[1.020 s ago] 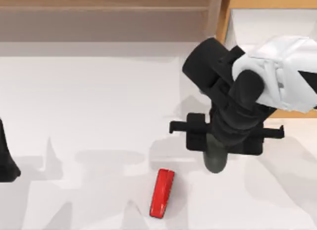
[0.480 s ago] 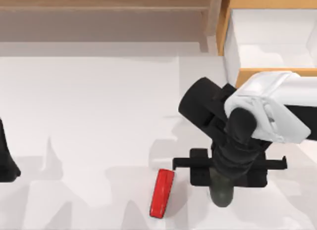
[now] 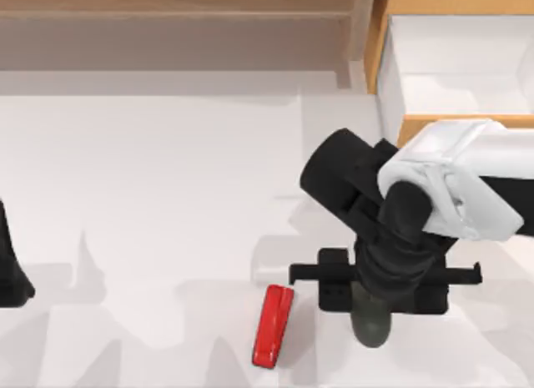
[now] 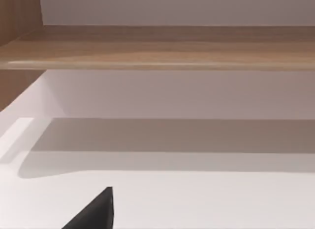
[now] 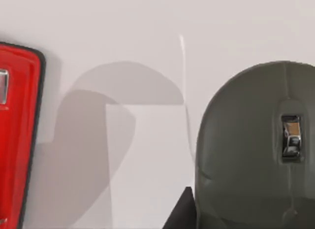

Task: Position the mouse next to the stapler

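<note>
The mouse [image 3: 372,323], smooth dark grey and rounded, is being pinched by the right pincer [image 3: 373,309] near the glossy red stapler [image 3: 273,326] on the white worktop [image 3: 150,204]. Its scroll wheel [image 5: 291,136] is being shown by the right wrist view. The left pincer [image 3: 12,271] is being kept at the left edge, grip untellable.

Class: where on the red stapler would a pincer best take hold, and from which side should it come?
Grip the stapler across its narrow middle, coming straight down from above. It lies flat on the table, long and slim, so its long sides are open to the fingers.

Bare table [image 3: 167,196] left of stapler [image 3: 273,327].
</note>
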Motion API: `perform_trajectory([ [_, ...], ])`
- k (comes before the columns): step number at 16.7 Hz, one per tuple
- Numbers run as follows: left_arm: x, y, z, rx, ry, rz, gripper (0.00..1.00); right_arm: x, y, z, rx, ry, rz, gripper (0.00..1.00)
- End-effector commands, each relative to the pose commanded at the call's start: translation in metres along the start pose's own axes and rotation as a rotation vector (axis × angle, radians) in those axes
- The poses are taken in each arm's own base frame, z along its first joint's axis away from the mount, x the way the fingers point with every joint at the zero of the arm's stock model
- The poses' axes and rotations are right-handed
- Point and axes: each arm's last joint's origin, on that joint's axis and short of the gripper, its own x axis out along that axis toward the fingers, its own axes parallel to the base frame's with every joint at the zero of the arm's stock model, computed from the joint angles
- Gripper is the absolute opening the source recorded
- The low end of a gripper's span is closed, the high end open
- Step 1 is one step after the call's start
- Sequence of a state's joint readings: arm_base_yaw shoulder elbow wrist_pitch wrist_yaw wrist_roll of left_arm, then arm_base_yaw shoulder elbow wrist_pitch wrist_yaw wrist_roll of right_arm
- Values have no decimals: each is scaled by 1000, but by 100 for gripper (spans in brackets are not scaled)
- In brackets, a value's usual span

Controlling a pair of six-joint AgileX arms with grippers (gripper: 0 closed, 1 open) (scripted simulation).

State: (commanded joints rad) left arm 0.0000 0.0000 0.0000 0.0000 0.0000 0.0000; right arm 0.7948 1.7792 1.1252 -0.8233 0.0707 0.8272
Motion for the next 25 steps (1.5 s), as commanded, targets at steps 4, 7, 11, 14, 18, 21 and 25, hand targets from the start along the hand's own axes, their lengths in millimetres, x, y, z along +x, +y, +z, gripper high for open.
perform_trajectory([
  [4, 0, 0, 0, 0, 0, 0, 100, -4, 3, 2, -1, -18, 19, 0],
  [7, 0, 0, 0, 0, 0, 0, 100, -6, 5, 3, -1, -33, 34, 0],
  [11, 0, 0, 0, 0, 0, 0, 100, -7, 6, 4, -1, -45, 47, 0],
  [14, 0, 0, 0, 0, 0, 0, 100, -5, 5, 4, -2, -45, 47, 0],
  [18, 0, 0, 0, 0, 0, 0, 100, 6, 2, 1, -3, -22, 23, 0],
  [21, 0, 0, 0, 0, 0, 0, 100, 18, -1, -3, -5, 11, -11, 0],
  [25, 0, 0, 0, 0, 0, 0, 100, 18, -1, -3, -5, 11, -11, 0],
])
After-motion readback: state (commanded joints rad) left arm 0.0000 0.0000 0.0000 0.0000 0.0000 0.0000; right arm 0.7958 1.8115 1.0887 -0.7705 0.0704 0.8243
